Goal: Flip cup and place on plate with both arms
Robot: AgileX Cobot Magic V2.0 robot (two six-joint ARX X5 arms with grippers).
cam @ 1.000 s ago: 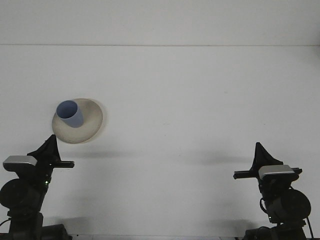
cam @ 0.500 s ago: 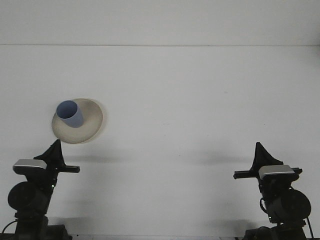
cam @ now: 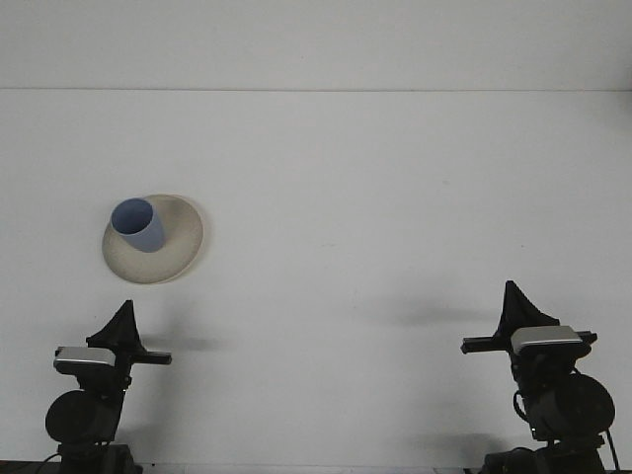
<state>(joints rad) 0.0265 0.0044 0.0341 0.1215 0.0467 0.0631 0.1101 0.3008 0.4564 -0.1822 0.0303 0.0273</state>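
Note:
A blue cup (cam: 139, 225) stands upright, mouth up, on the left part of a beige plate (cam: 176, 245) at the table's left. My left gripper (cam: 122, 323) is low at the front left, well below the plate and apart from it. My right gripper (cam: 513, 301) sits at the front right, far from the cup. Each gripper shows only as a dark pointed shape, holding nothing that I can see.
The white table (cam: 355, 197) runs back to a pale wall. Both arm bases and wrist cameras crowd the front corners.
My left arm has moved down and slightly right, away from the plate. The right arm, cup and plate have stayed still.

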